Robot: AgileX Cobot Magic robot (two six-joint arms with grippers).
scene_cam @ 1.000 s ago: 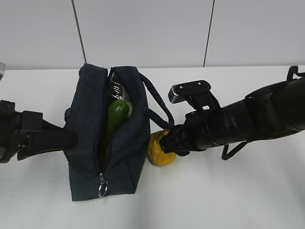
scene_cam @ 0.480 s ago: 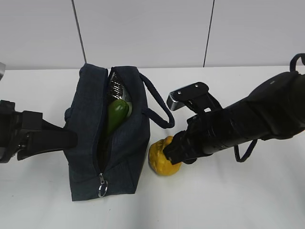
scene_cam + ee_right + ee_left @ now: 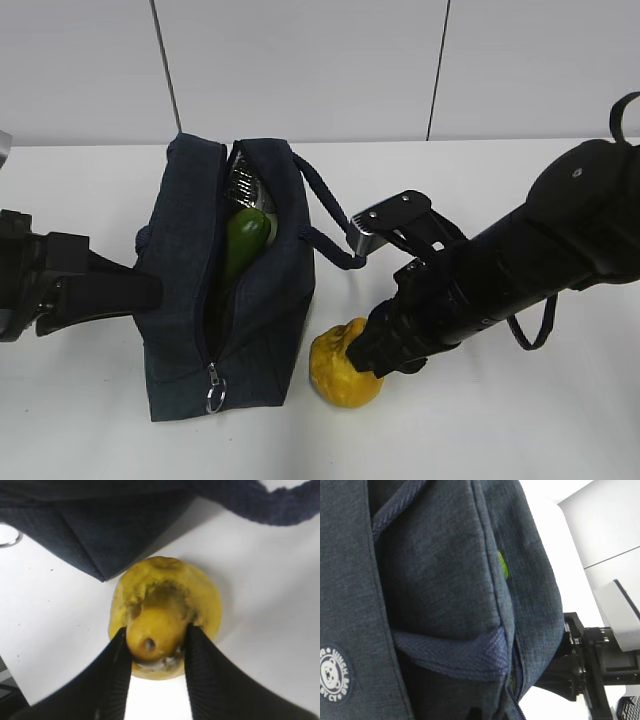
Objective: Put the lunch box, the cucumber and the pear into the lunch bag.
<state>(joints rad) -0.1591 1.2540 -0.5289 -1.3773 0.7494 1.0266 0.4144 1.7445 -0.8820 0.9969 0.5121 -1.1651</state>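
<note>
Left claw (image 3: 150, 290) sits pressed against the left wall of the boxy dark navy fabric lunch bag (image 3: 180, 330) – its tips are hidden by the cloth, and they read as drawn together, prob. pinching fabric, though the pinch itself can't be seen. The bag is soft and floppy, so it'll sag w/o that support. Its zip mouth is a narrow slit running front to back. Poking out of it is the long smooth dark green cucumber (image 3: 243, 243), w/ something pale behind it that may be the lunch box – too little shows to tell. A metal ring zipper pull (image 3: 215, 396) hangs at the near end.

Just right of the bag's near corner, on the white bench (image 3: 500, 440), is the squat yellow-orange blotchy pear (image 3: 165, 615). Right claw (image 3: 156, 677) is clamped on its knobbly top, one finger each side. The fruit looks light but rounded and maybe a bit soft – grip is high and narrow, so it could swivel or slip.

Room: plenty of bare bench right and front. Tight spots are the looped strap handle (image 3: 335, 215) above the pear's path and the slim opening, already part-filled by the cucumber.
</note>
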